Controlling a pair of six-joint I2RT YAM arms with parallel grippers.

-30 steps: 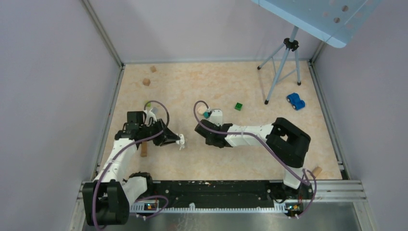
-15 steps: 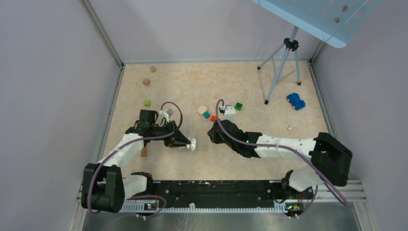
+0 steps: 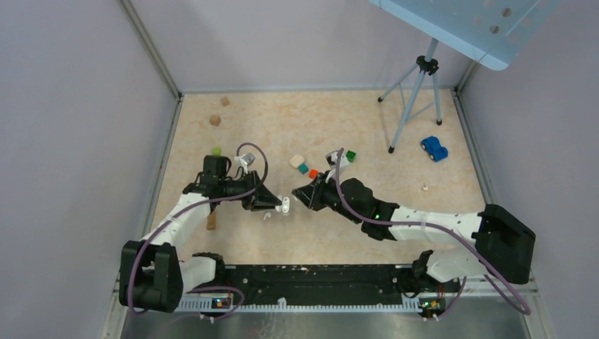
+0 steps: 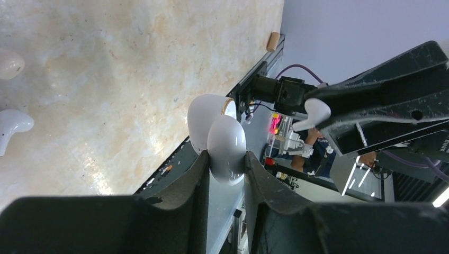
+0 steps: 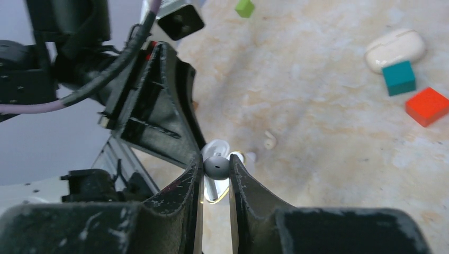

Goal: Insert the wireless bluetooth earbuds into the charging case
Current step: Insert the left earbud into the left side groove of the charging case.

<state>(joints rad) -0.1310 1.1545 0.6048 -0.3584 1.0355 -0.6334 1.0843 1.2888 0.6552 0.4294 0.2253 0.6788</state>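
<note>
Earbud [image 5: 270, 141] on table [image 5: 328, 116], cubes [image 5: 398, 78] behind it

Hunting for lettering — nothing legible. The charging case [image 4: 226, 145] shows a plain glossy shell, the earbud [image 4: 316, 110] near it is bare white — and the glowing board [image 4: 275, 124] behind the case is too blurred to read.

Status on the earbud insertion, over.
Left gripper shut on open case. Right gripper shut on earbud, close to case. Second earbud on table. Nothing between.

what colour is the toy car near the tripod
The toy car is blue; the top external view shows it best.
</note>
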